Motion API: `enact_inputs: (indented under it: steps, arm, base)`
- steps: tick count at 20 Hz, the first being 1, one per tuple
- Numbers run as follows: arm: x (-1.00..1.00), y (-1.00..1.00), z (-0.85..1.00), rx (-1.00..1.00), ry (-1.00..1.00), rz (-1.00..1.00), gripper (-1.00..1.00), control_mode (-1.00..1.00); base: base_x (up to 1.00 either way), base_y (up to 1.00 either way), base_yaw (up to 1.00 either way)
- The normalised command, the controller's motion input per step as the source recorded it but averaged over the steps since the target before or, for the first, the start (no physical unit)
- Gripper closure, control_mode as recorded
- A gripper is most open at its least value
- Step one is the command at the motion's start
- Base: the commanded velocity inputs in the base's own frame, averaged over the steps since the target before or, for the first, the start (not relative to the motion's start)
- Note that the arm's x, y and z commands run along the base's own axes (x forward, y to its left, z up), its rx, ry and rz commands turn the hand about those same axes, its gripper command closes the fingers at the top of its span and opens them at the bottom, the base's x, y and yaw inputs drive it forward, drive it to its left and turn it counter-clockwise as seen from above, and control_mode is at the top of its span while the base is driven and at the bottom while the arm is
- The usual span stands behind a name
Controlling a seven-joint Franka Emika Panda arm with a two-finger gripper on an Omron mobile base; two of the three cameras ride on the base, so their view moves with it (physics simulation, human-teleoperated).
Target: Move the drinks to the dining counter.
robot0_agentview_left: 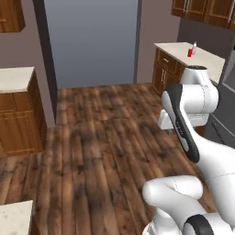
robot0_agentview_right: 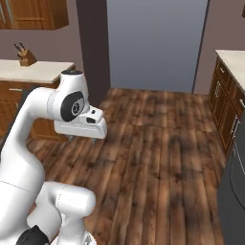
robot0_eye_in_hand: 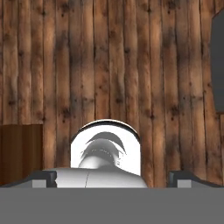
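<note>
A short red can (robot0_agentview_left: 188, 53) and a small clear water bottle (robot0_agentview_left: 194, 47) stand side by side on the far stone counter (robot0_agentview_left: 206, 58) with wooden drawers, at the upper right of the left base view. My gripper (robot0_eye_in_hand: 112, 178) hangs over the bare wooden floor, well short of that counter. It points down and is open, with nothing between its fingertips (robot0_eye_in_hand: 44, 176). The white hand (robot0_agentview_right: 81, 125) shows mid-left in the right base view. A corner of a pale speckled top (robot0_agentview_left: 16, 215) lies at the lower left of the left base view; I cannot tell whether it is the dining counter.
A wooden cabinet with a stone top (robot0_agentview_left: 16, 80) stands at the left, and a knife block (robot0_agentview_right: 24, 55) sits on it. A dark tall appliance (robot0_agentview_left: 225, 110) flanks the right side. A wide doorway (robot0_agentview_left: 92, 41) opens at the back. Open wooden floor (robot0_agentview_left: 101, 137) stretches between them.
</note>
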Motion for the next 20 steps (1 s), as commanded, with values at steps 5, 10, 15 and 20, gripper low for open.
enact_inputs:
  steps: [5,10,15,20]
  arm:
    - [0.00,0.00,0.00,0.00,0.00,0.00,-1.00,1.00]
    - [0.00,0.00,0.00,0.00,0.00,0.00,-1.00,1.00]
    - [0.00,0.00,0.00,0.00,0.00,0.00,-1.00,1.00]
    - [0.00,0.00,0.00,0.00,0.00,0.00,-1.00,1.00]
  base:
    - [1.00,0.00,-0.11]
    - [1.00,0.00,-0.12]
    - [1.00,0.00,-0.14]
    - [1.00,0.00,-0.12]
